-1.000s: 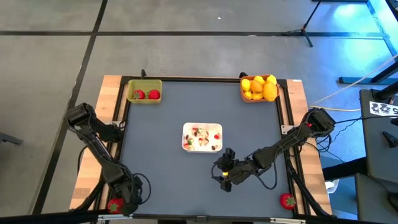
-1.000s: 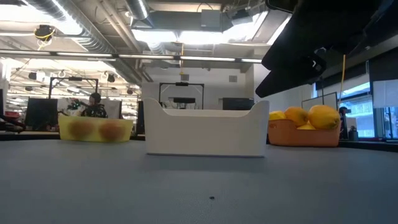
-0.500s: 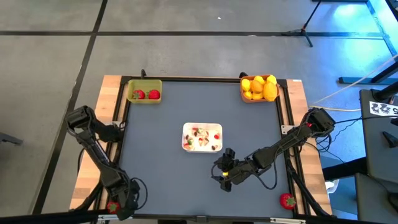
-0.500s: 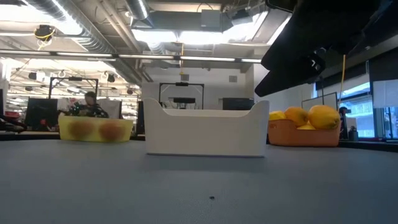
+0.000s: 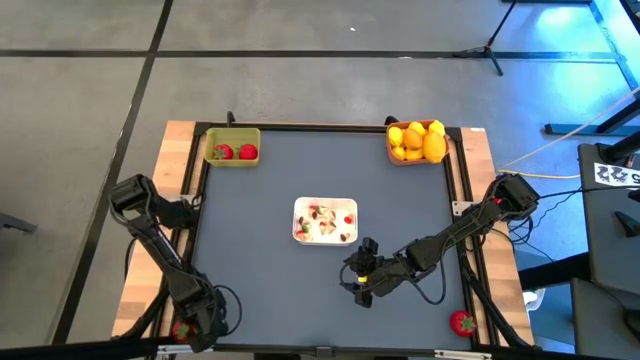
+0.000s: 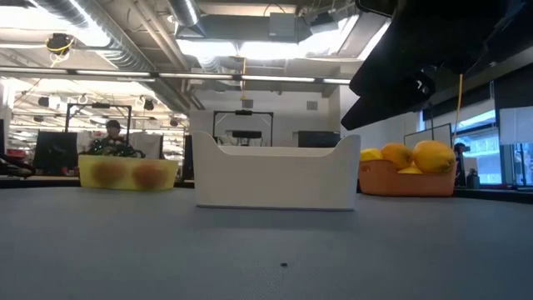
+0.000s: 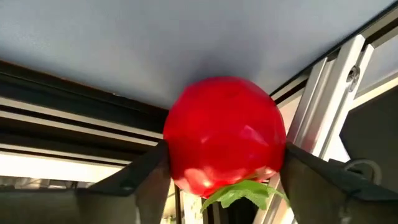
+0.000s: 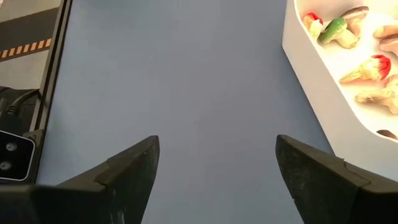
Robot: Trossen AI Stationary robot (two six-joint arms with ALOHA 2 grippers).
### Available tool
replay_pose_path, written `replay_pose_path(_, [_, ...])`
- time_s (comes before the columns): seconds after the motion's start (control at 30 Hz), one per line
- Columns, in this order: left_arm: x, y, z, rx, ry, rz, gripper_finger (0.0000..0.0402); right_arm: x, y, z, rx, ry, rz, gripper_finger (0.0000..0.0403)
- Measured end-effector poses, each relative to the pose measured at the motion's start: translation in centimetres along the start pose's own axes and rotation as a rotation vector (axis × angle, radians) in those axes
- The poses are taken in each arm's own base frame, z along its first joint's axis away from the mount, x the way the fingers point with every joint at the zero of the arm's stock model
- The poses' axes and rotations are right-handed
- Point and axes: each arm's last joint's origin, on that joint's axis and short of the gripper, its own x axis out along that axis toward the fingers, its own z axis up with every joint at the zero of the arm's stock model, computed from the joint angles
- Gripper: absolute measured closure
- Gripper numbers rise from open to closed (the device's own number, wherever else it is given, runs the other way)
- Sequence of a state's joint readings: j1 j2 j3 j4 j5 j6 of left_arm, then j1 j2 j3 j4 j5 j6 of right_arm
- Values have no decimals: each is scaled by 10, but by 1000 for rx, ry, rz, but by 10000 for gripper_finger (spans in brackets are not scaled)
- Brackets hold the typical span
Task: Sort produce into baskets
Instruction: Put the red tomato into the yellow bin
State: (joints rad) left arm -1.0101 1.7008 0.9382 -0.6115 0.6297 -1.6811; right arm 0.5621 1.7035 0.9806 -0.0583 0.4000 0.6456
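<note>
Red strawberry [image 7: 224, 134] sits between the left hand's [image 5: 186, 327] fingers at the counter's [image 5: 250, 250] near-left corner, far from the yellow-green basket [image 5: 232, 147]. A smooth round toy could squirt out mid-carry. The right hand [image 8: 214, 168] waits open mid-counter.

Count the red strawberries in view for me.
4: two in the yellow-green square basket, at and; one between the left end effector fingers; one on the table's wooden right front edge.
</note>
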Motion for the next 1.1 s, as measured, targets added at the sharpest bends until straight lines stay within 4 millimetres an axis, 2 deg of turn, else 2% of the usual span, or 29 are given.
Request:
replay_pose_path(0.07, [-1,0,2,5,-2,-2,160,0,0,0,0,0,0,84])
replay_pose_path(0.27, [-11,0,7,41,-65,-37,159,0,0,0,0,0,0,84])
replay_pose_path(0.4, [-29,1,11,54,-139,-94,144,0,0,0,0,-1,0,84])
replay_pose_path(0.57, [-63,10,16,91,-248,-153,145,0,0,0,-22,-1,0,84])
replay_pose_path(0.87, [-135,58,33,123,-612,-114,142,1,-3,1,-24,8,-13,84])
replay_pose_path(1.1, [-181,101,43,52,-937,-18,140,1,-3,0,21,14,-20,84])
